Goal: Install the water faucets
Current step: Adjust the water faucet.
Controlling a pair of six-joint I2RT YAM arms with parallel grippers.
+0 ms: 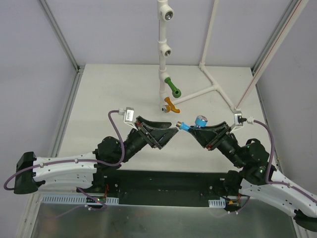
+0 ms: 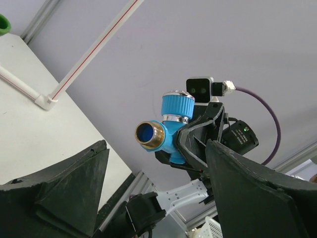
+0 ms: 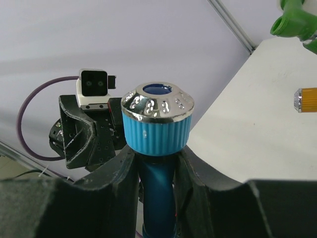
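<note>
- R end effector (image 1: 190, 128) clamps the light blue faucet (image 1: 198, 122) by its stem. Fingers are pressed to either side just under the ribbed knob, whose shiny cap tops the grip.
- The blue faucet is held high off the bench (image 1: 114, 89), mid-scene between the two arms. Its brass-coloured threaded end points left, toward the other arm.
- L end effector (image 1: 167, 133) faces it w/ jaws spread wide and nothing between them. Its tips sit just beside the brass end; contact can't be told from overhead, but the L wrist view shows the faucet apart from both fingers.
- Green faucet (image 1: 173, 88) juts from the lower part of the white pipe upright (image 1: 162, 59) at the far-centre of the bench, spout angled right and near.
- Orange faucet (image 1: 171, 104) sits directly below the green one at the foot of the same pipe, a shiny metal end showing at its left. Can't tell if it's screwed in.
- Higher up the pipe, two tee fittings (image 1: 167, 49) show open metal-lined sockets.
- White frame tubing (image 1: 213, 87) branches across the bench to the right of the upright.
</note>
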